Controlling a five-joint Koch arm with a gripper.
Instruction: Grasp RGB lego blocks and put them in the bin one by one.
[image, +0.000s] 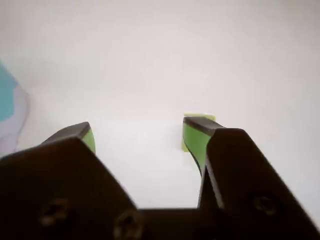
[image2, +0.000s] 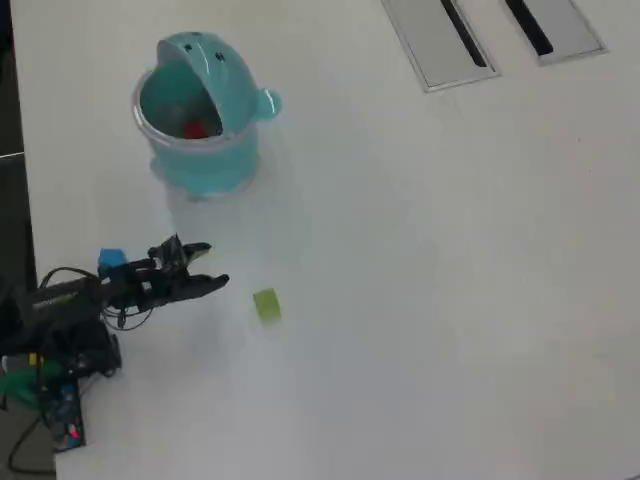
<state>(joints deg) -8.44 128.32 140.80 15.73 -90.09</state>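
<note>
My gripper (image: 140, 129) is open, its green-padded fingers wide apart with only bare white table between them. A yellowish green block (image: 201, 118) peeks out just past the right fingertip in the wrist view. From overhead, the gripper (image2: 216, 265) points right and the green block (image2: 266, 304) lies a short way beyond its lower finger, untouched. The teal bin (image2: 205, 165) stands above the arm with its lid tipped open, and a red block (image2: 195, 128) rests inside. A small blue cube (image2: 112, 262) shows against the arm; I cannot tell whether it lies on the table.
The arm's base and wires (image2: 60, 350) sit at the table's left edge. Two grey slotted panels (image2: 450, 40) are set into the table at the top right. A blurred sliver of the teal bin (image: 6, 97) fills the wrist view's left edge.
</note>
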